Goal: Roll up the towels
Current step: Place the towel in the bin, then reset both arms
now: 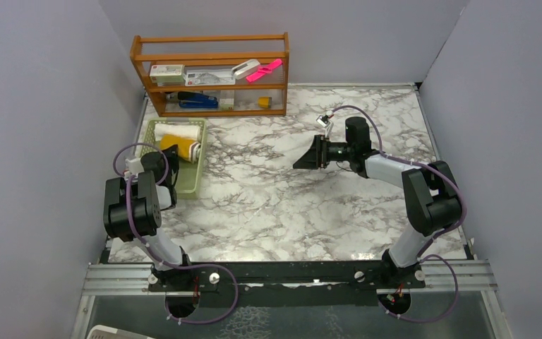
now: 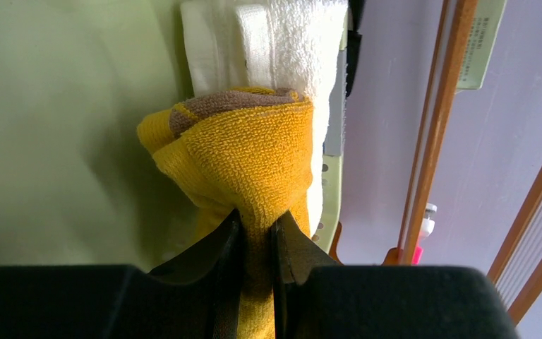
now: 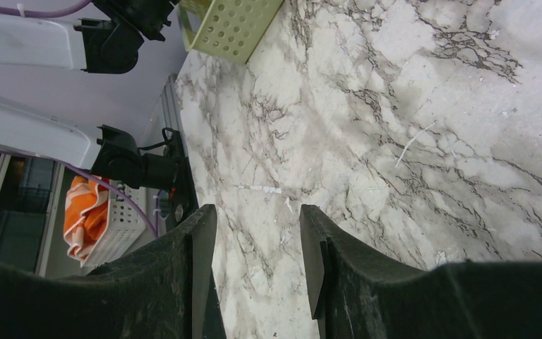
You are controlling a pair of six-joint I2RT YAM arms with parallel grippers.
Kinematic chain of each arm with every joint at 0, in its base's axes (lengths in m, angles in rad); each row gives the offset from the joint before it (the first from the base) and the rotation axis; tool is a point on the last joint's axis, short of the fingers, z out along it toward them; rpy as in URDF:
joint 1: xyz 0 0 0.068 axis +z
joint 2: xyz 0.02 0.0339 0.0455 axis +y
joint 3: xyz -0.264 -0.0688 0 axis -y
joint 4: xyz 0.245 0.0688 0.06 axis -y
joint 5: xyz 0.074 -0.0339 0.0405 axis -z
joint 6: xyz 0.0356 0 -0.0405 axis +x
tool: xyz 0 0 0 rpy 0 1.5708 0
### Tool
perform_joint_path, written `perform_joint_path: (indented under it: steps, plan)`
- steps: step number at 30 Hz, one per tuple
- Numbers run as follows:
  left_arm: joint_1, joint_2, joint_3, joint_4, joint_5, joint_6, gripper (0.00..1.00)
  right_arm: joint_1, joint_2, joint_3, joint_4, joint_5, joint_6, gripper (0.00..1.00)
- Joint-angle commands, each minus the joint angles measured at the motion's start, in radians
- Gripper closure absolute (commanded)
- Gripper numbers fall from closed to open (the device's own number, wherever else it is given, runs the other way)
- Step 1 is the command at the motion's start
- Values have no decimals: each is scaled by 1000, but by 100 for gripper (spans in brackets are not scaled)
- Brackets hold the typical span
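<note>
1. Grey walls (image 1: 35,106) close in a marble-patterned table (image 1: 289,205). A wooden rack (image 1: 212,74) of small items stands at its far left corner.
2. A pale green basket (image 1: 189,180) sits on the table just in front of the rack, along the left edge.
3. The white towel (image 2: 282,42) is rolled and lies at the basket's far end.
4. The yellow towel (image 2: 247,155), with a brown fold showing at its top, is inside the basket too and touches the white one on its near side.
5. The left pincer (image 2: 257,233) reaches into the basket and pinches the yellow towel's terry between its fingers.
6. The right pincer (image 3: 257,219) hangs over bare table right of the middle, well apart from the basket. Its jaws are spread with nothing between them.
</note>
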Motion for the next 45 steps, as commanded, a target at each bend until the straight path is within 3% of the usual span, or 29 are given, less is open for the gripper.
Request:
perform_joint_path:
  steps: [1, 7, 10, 11, 24, 29, 33, 35, 36, 40, 42, 45]
  plan:
    - [-22, 26, 46, 82, -80, -3, 93, 5, 11, 14, 0, -17, -13, 52]
    - [-30, 6, 96, -88, -90, -4, 61, 4, 14, 20, -7, -17, -14, 52]
    - [-33, -22, 110, -185, -103, -1, 14, 5, 13, 20, -6, -16, -14, 52]
    - [-34, -37, 113, -220, -112, 1, 3, 4, 15, 20, -6, -16, -14, 52]
    - [-39, -236, 100, -581, -156, -13, 1, 5, 13, 17, -5, -15, -9, 52]
    - [-39, -360, 163, -755, -198, 64, 1, 4, 8, 17, -9, -10, -11, 52]
    - [-42, -451, 268, -846, -192, 241, 1, 4, -21, 21, -41, 37, -32, 52]
    - [-43, -471, 330, -866, -123, 392, 1, 5, -57, 27, -67, 102, -49, 52]
    - [-43, -473, 373, -893, -83, 461, 1, 5, -68, 37, -94, 137, -63, 47]
    - [-58, -441, 499, -950, 190, 747, 1, 4, -91, 88, -208, 273, -124, 11]
    - [-92, -406, 559, -1006, 345, 868, 1, 5, -111, 95, -219, 321, -126, 8]
    - [-199, -381, 635, -1129, 345, 1045, 1, 5, -129, 132, -265, 407, -112, 5]
